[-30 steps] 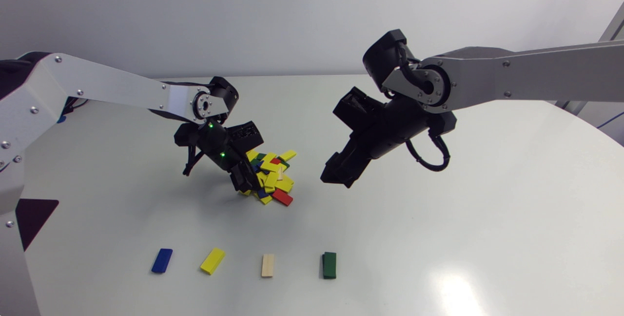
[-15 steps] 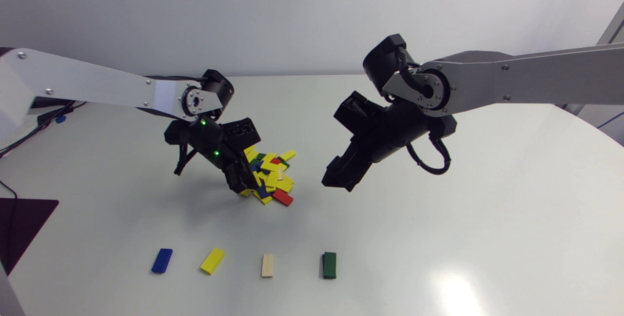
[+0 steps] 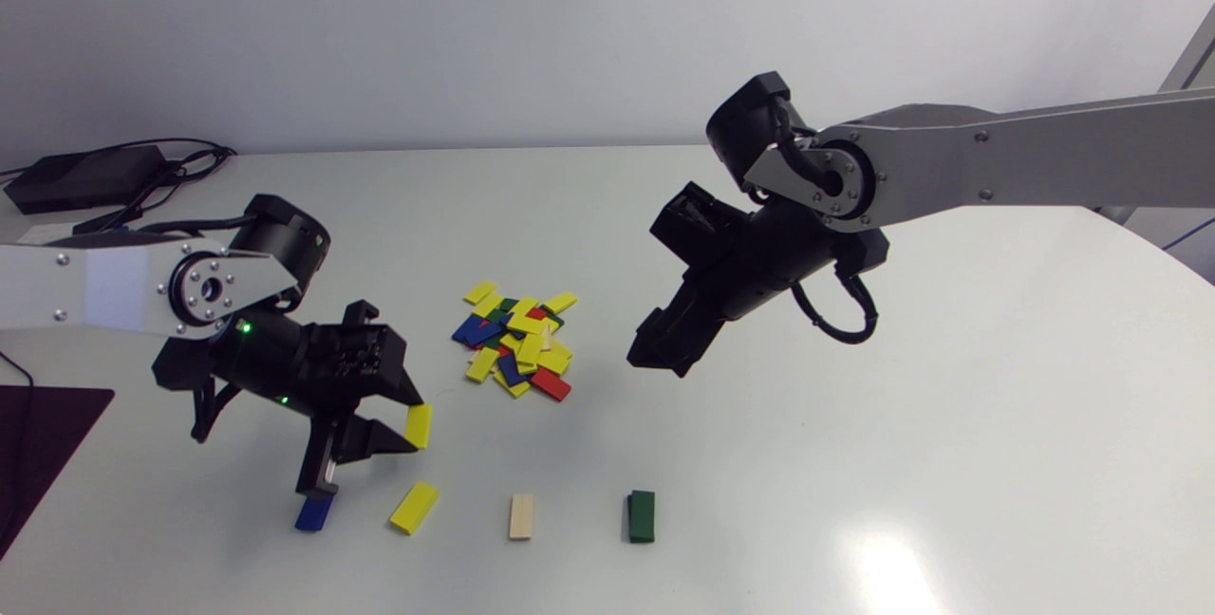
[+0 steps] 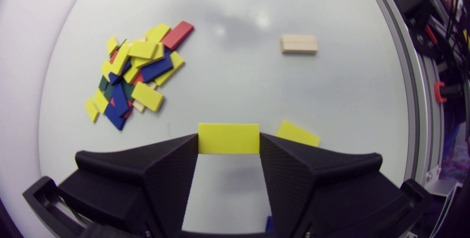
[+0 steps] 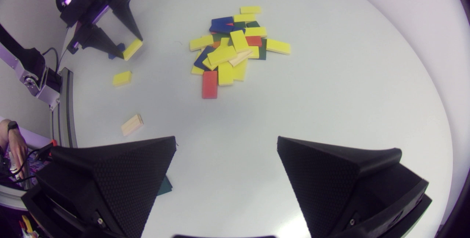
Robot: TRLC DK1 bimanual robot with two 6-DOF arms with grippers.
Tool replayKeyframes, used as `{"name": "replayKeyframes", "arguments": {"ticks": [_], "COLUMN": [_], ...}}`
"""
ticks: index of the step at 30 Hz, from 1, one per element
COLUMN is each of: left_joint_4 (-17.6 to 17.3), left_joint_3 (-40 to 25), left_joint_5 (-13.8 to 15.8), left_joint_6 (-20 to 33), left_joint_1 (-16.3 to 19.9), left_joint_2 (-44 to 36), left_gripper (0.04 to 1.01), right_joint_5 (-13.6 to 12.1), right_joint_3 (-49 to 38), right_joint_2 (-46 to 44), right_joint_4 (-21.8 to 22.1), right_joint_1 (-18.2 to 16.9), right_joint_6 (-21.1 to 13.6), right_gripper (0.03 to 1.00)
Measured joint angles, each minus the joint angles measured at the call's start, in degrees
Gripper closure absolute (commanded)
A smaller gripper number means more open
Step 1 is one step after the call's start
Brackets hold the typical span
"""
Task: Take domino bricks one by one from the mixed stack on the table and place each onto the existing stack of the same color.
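My left gripper (image 3: 413,425) is shut on a yellow brick (image 3: 419,426), held on edge above the table, just behind and between the blue stack (image 3: 313,512) and the yellow stack (image 3: 414,508). In the left wrist view the yellow brick (image 4: 228,138) spans both fingertips, and the yellow stack (image 4: 298,134) lies just ahead beside one finger. The mixed pile (image 3: 517,344) sits mid-table, mostly yellow with blue, red, green and wood pieces. My right gripper (image 3: 655,354) hovers open beside the pile's right side, nothing between its fingers (image 5: 139,164).
A wood-coloured brick (image 3: 521,516) and a dark green stack (image 3: 642,515) continue the front row to the right. A black box with cables (image 3: 85,177) lies at the table's back left. The front edge runs close in front of the row.
My left arm has left the pile and swung to the front left, carrying the yellow brick towards the row of stacks. The right arm has barely moved.
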Motion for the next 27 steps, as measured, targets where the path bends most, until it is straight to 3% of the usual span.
{"name": "replayKeyframes", "arguments": {"ticks": [9, 19, 27], "left_joint_4": [-2.95, -4.33, -8.0], "left_joint_3": [-5.79, -5.9, -5.09], "left_joint_5": [0.76, 1.2, 1.11], "left_joint_6": [10.91, 15.5, 19.45], "left_joint_1": [0.0, -3.1, -3.43], "left_joint_2": [-3.91, -4.81, -3.43], "left_gripper": [0.898, 0.893, 0.895], "right_joint_5": [0.0, 0.0, 0.0], "right_joint_3": [0.0, 0.0, 0.0], "right_joint_2": [0.0, 0.13, 1.16], "right_joint_4": [0.22, 0.68, 1.53], "right_joint_1": [0.59, 0.59, 0.59], "right_joint_6": [0.0, 0.0, 0.02], "right_gripper": [0.069, 0.069, 0.069]}}
